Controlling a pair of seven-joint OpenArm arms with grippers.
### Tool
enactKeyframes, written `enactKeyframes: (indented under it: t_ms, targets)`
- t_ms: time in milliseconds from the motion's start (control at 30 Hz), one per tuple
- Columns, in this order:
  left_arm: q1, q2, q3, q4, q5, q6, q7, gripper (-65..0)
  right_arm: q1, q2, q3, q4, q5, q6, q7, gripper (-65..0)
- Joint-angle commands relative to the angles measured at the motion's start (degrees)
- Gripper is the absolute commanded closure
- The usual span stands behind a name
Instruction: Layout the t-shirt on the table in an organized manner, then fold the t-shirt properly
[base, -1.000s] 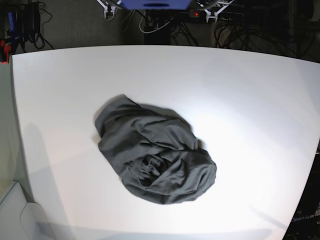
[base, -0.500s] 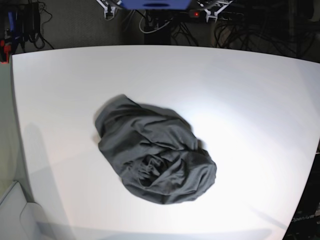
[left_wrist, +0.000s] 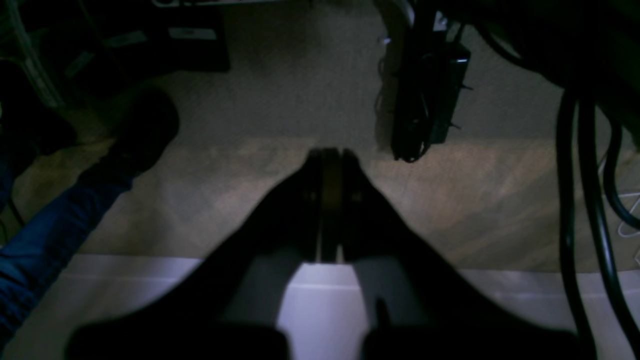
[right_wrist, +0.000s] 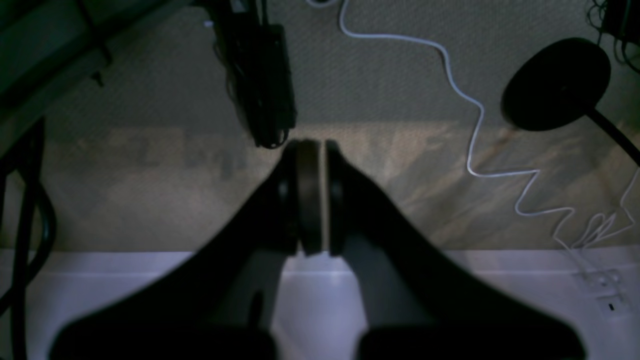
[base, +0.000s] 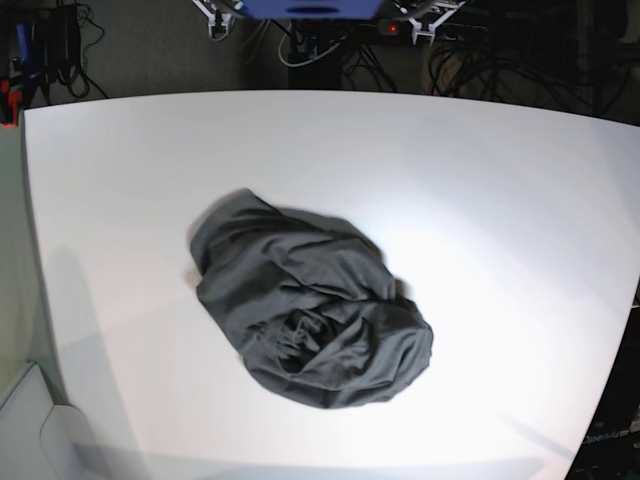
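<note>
From the base view you get the t-shirt (base: 308, 306) crumpled in a heap mid-bench (base: 500, 200), with the tips of both arms just showing at the top edge. Your left wrist view only has the left gripper (left_wrist: 330, 165), closed and empty, past the bench edge over carpet. Right wrist: right gripper (right_wrist: 310, 160) closed, empty, white cable (right_wrist: 470, 130) beyond. Readable writing starting "Open" at the base view's lower right.

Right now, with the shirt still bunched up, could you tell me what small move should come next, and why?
Probably open one gripper and bring it over the t-shirt. The shirt lies crumpled in a heap mid-table, untouched, while the left gripper and right gripper are shut, empty, and out past the table's edge.
</note>
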Motion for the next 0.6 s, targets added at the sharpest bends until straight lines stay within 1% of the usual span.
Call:
enactKeyframes:
  t_ms: [0, 167, 233, 333, 400, 500, 567]
  targets:
    - [0.25, -0.15, 0.17, -0.03, -0.14, 0.23, -0.08, -0.2, -0.21, 0.16, -0.14, 0.15, 0.28, 0.47, 0.08, 0.0]
    - [1.65, -0.15, 0.17, 0.58, -0.14, -0.03, -0.16, -0.2, -0.3, 0.16, -0.14, 0.15, 0.19, 0.47, 0.08, 0.0]
    - [3.5, -0.15, 0.17, 4.28, -0.14, -0.03, -0.16, -0.2, -0.48, 0.16, -0.23, 0.15, 0.19, 0.47, 0.08, 0.0]
    - [8.42, -0.33, 0.17, 11.48, -0.14, -0.03, 0.01, -0.2, -1.8, 0.25, -0.23, 0.68, 0.19, 0.56, 0.25, 0.0]
    - [12.11, -1.56, 0.17, 16.5, -0.23, -0.03, 0.1, -0.2, -3.91, 0.25, -0.32, 3.4, 0.1, 0.56, 0.25, 0.0]
    - [15.98, -2.26, -0.1, 22.74, -0.41, -0.03, 0.27, -0.2, -8.92, 0.34, -0.58, 11.05, 0.01, 0.65, 0.16, 0.0]
    - [18.36, -2.61, -0.1, 25.81, -0.49, -0.03, 0.36, -0.2, -12.17, 0.42, -2.43, 16.5, 0.01, 0.65, -0.19, 0.0]
